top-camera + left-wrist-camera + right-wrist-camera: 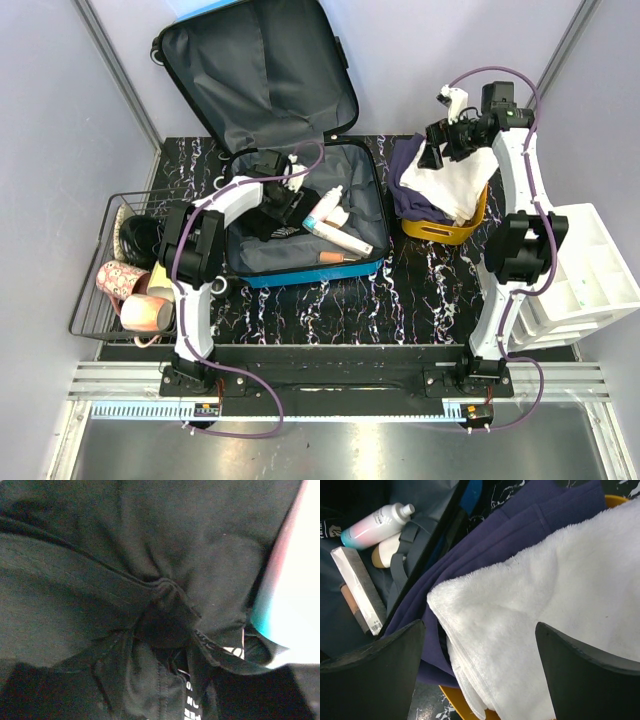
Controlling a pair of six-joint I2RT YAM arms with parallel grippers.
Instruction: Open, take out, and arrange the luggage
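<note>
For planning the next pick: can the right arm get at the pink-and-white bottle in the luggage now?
Probably yes. The right arm's fingers are open and empty above the white towel, and the bottle lies uncovered in the luggage, toward that arm's side.

One suitcase [260,80], one bin [445,232] — two arms [195,270] [520,250]

Top view's evenly lit from overhead, soft light, hardly any shadow on the tabletop [330,300] besides faint ones under the arms near its left and right edges. Left wrist view is dim and mushy: the black fabric [100,580] is too close, and the bottle [292,575] is blown out white. Right wrist view's bright, with the white fleece [535,610] almost clipping and the jaws soft.
</note>
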